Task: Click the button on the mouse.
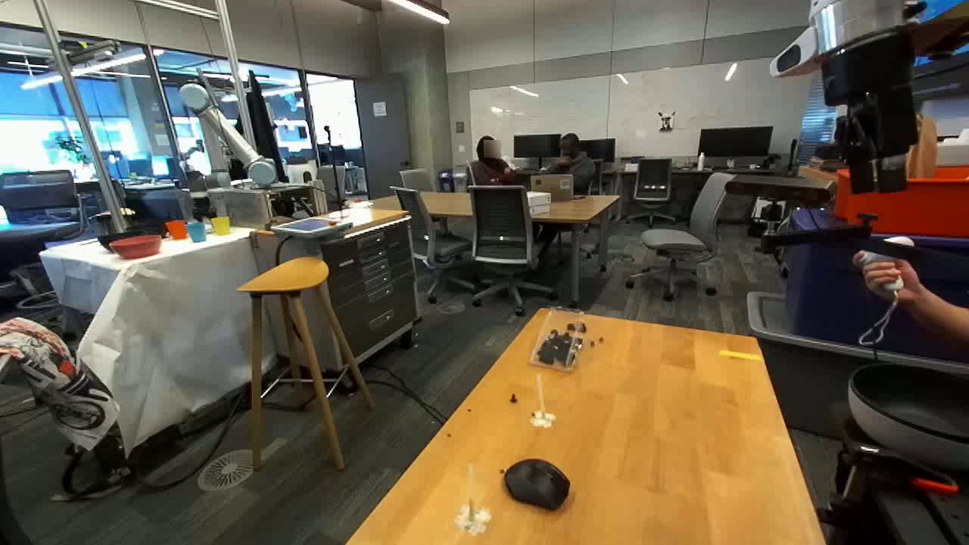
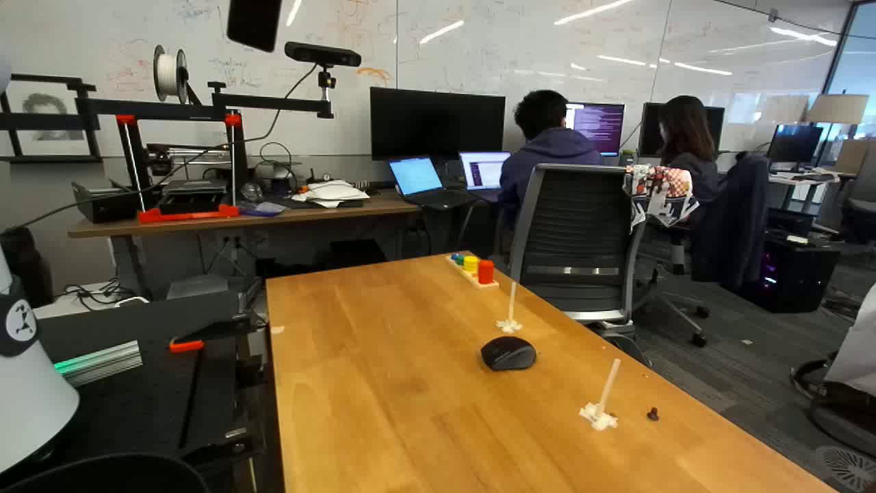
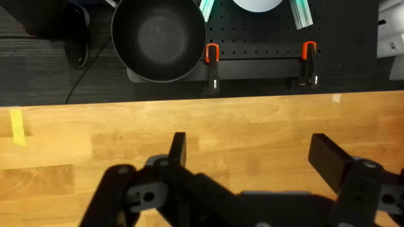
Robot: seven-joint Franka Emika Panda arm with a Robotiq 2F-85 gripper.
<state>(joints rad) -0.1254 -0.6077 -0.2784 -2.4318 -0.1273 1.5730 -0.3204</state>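
The wooden table (image 1: pixel 681 431) spans the whole job, and the gripper (image 3: pixel 247 145) hangs high over it, its fingers spread wide apart with nothing between them. The mouse (image 2: pixel 508 353) falls outside the wrist view. I judge the step in hand to be the approach, with the click itself not yet made. The next move likely calls for carrying the gripper across until it stands over the mouse, then a slow descent – probably with the fingers brought together, so that one blunt tip pushes the button without shoving the mouse along.

In both exterior views the mouse rests flat on the table, nearer one long edge than the other, with a thin upright stick (image 2: pixel 512 301) near it. It is black, low and rounded, humped like a pebble, its shell mostly matt with a faint sheen – no cord that I can see. The button is the smallest target and the hardest: too dark to pick out, so I cannot tell exactly where to press.
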